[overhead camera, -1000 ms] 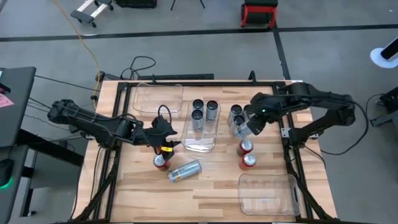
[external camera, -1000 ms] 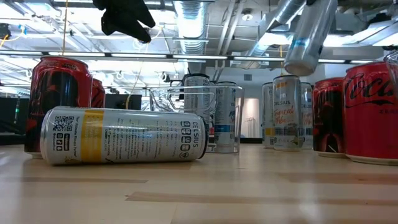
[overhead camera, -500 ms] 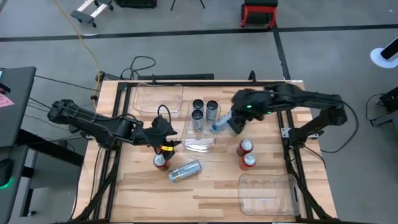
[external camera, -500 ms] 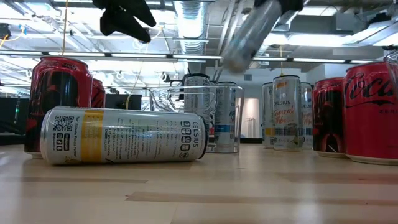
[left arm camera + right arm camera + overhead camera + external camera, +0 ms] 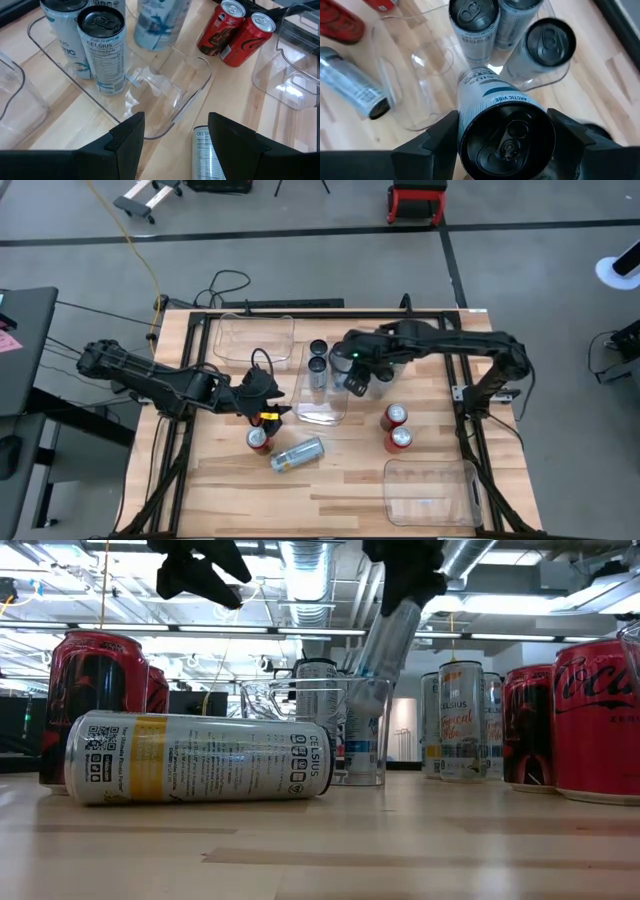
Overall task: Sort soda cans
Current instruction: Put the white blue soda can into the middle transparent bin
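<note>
Right fingers (image 5: 502, 145) clamped a tilted Celsius can (image 5: 492, 107) over the clear bin (image 5: 322, 412), joining like cans; left fingers (image 5: 172, 135) empty, at nine o'clock.

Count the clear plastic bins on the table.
3. The far-left bin sits at the back of the table. The middle bin holds upright silver cans. The near-right bin sits at the front corner. None appears hidden.
</note>
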Controlling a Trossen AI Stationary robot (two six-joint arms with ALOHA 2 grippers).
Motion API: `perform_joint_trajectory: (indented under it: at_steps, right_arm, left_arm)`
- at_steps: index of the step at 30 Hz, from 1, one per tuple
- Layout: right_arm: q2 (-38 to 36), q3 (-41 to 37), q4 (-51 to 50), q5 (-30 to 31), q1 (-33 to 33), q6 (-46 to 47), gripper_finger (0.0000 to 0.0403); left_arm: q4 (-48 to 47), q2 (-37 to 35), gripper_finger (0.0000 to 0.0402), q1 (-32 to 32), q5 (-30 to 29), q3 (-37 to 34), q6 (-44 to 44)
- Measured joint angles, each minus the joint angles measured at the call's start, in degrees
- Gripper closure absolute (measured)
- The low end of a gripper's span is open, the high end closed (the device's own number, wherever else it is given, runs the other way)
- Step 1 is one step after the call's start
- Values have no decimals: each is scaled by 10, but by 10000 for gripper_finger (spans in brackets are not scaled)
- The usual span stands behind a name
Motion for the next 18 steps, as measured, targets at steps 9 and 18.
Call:
perform_joint_trajectory:
  at_steps: [9, 18]
  right_arm:
    - [55, 0, 14, 46, -2, -44, 156]
    - [111, 0, 18, 54, -2, -90, 156]
  left_arm:
    - [1, 0, 188, 0, 0, 0, -14]
    - [1, 0, 188, 0, 0, 0, -21]
